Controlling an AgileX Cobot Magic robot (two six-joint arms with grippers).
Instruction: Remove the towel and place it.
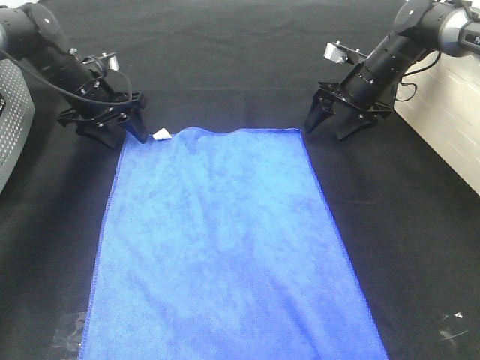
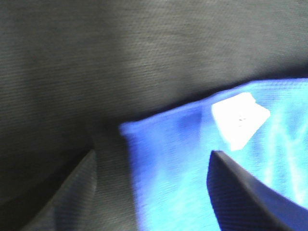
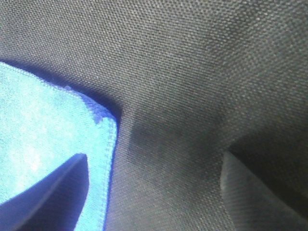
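The royal-blue towel lies flat on the black table cloth, its long sides running toward the front edge. A small white tag sits at its far left corner. My left gripper is open and low over that corner. In the left wrist view the gripper has one finger over the towel near the tag, the other over cloth. My right gripper is open at the far right corner. In the right wrist view the gripper straddles the towel's hem.
A grey mesh-covered object stands at the left edge. A white panel runs along the right side. Small white flecks lie on the cloth at the front right.
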